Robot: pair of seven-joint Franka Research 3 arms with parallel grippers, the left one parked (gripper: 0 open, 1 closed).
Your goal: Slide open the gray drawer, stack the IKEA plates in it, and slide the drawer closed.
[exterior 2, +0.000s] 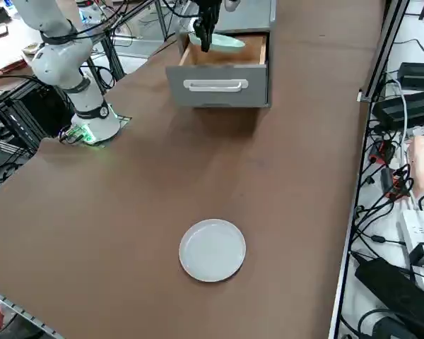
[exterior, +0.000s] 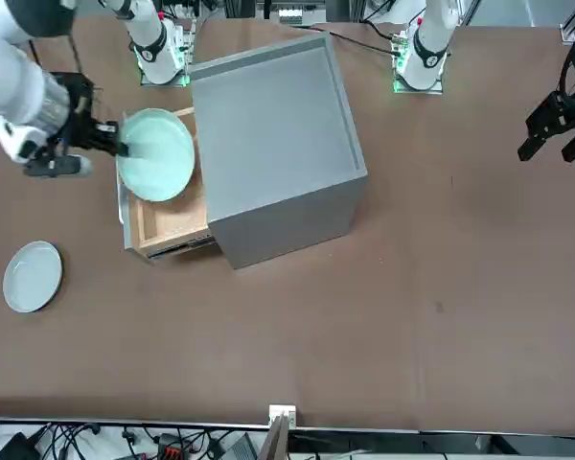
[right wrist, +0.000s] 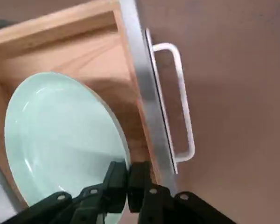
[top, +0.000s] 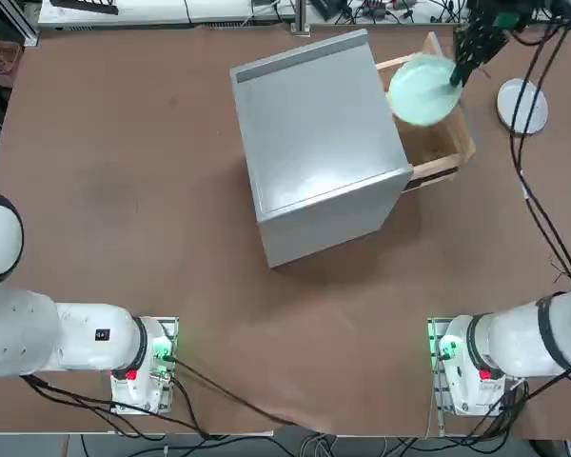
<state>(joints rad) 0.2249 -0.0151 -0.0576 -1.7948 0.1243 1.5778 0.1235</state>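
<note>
At the front view's upper left, the right gripper [exterior: 123,140], clenched on the mint plate [exterior: 156,154], needed to lower it level into the open drawer [exterior: 180,222].

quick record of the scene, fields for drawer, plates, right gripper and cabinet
cabinet: gray, on the table
drawer: slid open, wooden inside, gray front with white handle
green plate: over the open drawer, gripped at its rim
white plate: on the table, apart from the cabinet
right gripper: above the drawer, jaws shut on the green plate
</note>
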